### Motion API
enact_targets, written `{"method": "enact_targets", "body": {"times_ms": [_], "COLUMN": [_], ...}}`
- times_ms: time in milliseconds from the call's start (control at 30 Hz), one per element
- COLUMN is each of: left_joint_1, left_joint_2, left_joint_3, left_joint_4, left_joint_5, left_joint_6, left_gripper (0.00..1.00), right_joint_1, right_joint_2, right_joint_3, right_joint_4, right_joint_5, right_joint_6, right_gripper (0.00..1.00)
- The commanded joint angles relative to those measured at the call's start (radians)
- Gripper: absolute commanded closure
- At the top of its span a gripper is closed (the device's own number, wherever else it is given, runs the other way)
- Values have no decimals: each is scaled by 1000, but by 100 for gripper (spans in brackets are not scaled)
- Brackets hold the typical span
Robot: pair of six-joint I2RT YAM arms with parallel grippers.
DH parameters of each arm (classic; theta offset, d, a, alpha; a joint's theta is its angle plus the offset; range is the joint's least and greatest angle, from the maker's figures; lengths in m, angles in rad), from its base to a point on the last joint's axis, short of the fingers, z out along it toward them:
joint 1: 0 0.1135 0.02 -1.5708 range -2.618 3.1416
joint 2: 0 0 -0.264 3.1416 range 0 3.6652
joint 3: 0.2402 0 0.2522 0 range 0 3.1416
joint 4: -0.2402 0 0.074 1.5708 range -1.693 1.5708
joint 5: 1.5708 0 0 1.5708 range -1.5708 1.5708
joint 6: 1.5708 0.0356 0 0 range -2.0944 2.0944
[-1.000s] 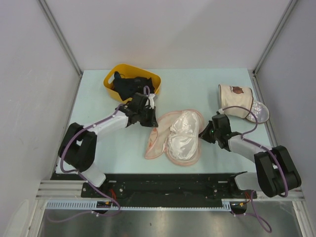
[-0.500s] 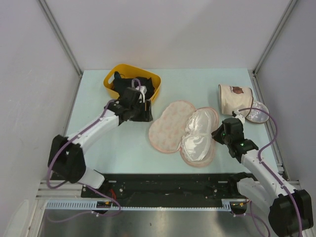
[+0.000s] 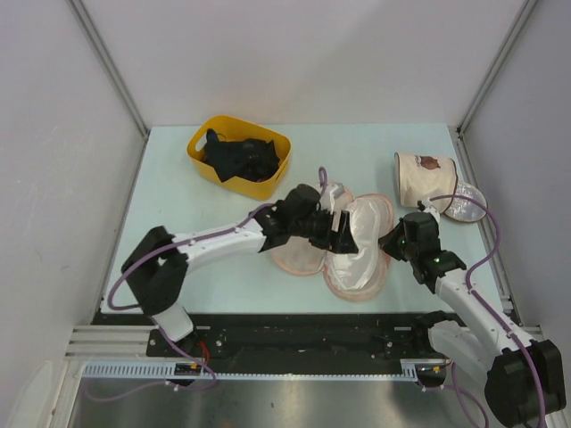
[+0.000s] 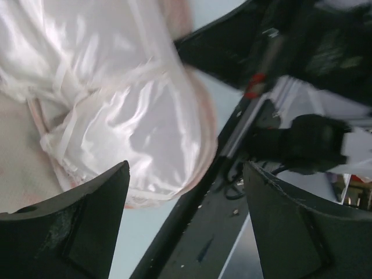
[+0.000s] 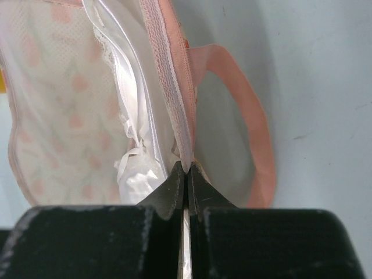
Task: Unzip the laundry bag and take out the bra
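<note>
The laundry bag (image 3: 294, 259) lies unzipped and spread flat mid-table, its pale mesh (image 5: 52, 104) facing up. In its right half rests the white shiny bra (image 3: 364, 248), which fills the upper left of the left wrist view (image 4: 133, 104). My left gripper (image 3: 343, 228) hovers over the bra, open, with nothing between its fingers (image 4: 75, 226). At the bag's right edge my right gripper (image 3: 393, 239) is shut on the pink zip trim (image 5: 174, 87). The bra (image 5: 135, 157) lies just left of that pinch, and a pink loop handle (image 5: 251, 116) is on its right.
A yellow basket (image 3: 201, 141) holding dark clothes stands at the back left. A beige cylinder bag (image 3: 425, 181) with a brown mark lies at the back right, its round lid (image 3: 466, 204) open beside it. The table's black front rail (image 4: 192, 197) runs close below the bag.
My left gripper has opened and swung from beside the yellow basket to above the bra. The bag was opened out and pulled right a second ago; the right arm has risen a little since.
</note>
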Motion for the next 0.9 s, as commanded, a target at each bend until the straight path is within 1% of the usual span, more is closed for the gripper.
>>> {"method": "enact_targets", "body": {"times_ms": [0, 67, 133, 167, 200, 333, 467, 567, 767, 800, 867], "left_joint_1": [-25, -79, -117, -145, -154, -166, -206, -234, -248, -248, -248], "left_joint_2": [82, 100, 122, 134, 171, 199, 255, 303, 334, 335, 340], "left_joint_3": [-48, -19, 20, 36, 66, 77, 143, 180, 156, 156, 156], "left_joint_4": [161, 131, 72, 52, 23, 24, -36, -64, -24, -34, -44], "left_joint_5": [22, 0, -50, -93, -110, -142, -198, -239, -296, -313, -342], "left_joint_6": [1, 66, 128, 136, 133, 114, 134, 130, 125, 125, 130], "left_gripper": [18, 17, 17, 16, 18, 21, 18, 19, 28, 32, 35], "right_joint_1": [-4, -2, -5, -8, -14, -19, -24, -30, -33, -39, -50], "right_joint_2": [-22, -28, -27, -27, -22, -21, -21, -24, -28, -30, -33], "right_joint_3": [16, 16, 16, 16, 16, 16, 16, 16, 16, 16, 17], "right_joint_4": [36, 31, 24, 21, 19, 14, 10, 11, 13, 13, 10], "right_joint_5": [-19, -14, -7, -5, -8, -14, -11, -13, -22, -24, -36], "right_joint_6": [34, 37, 31, 33, 31, 31, 28, 24, 19, 13, 11], "right_gripper": [100, 100, 100, 100, 100, 100, 100, 100, 100, 100, 100]}}
